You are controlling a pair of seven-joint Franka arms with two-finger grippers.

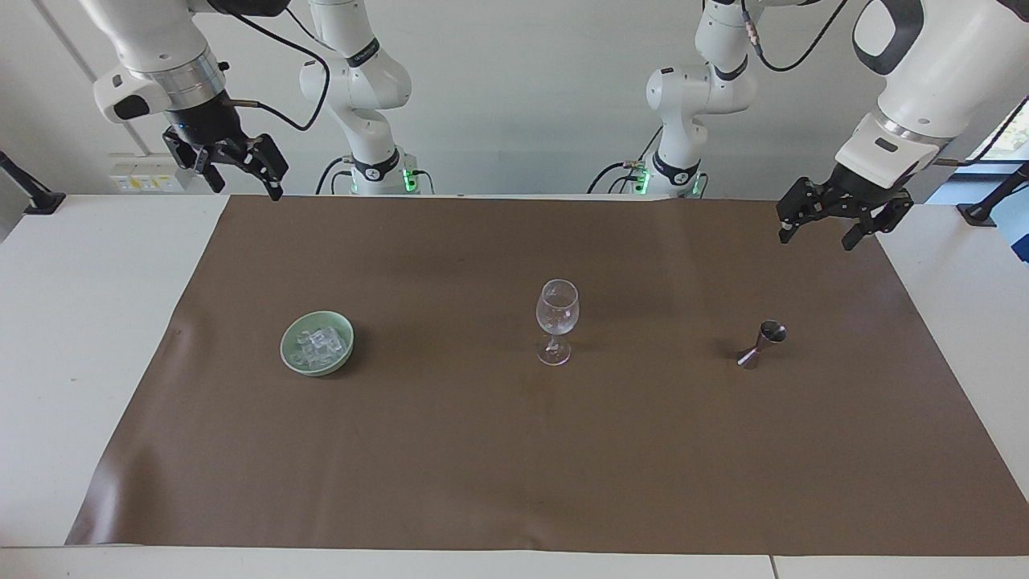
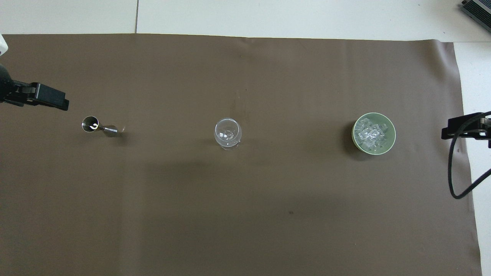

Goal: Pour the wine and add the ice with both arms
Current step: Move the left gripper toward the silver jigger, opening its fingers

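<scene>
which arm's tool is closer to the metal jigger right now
Left. The left tool hangs open above the mat's edge at the left arm's end of the table, where the jigger stands. The right tool is open at the right arm's end, near the ice.
</scene>
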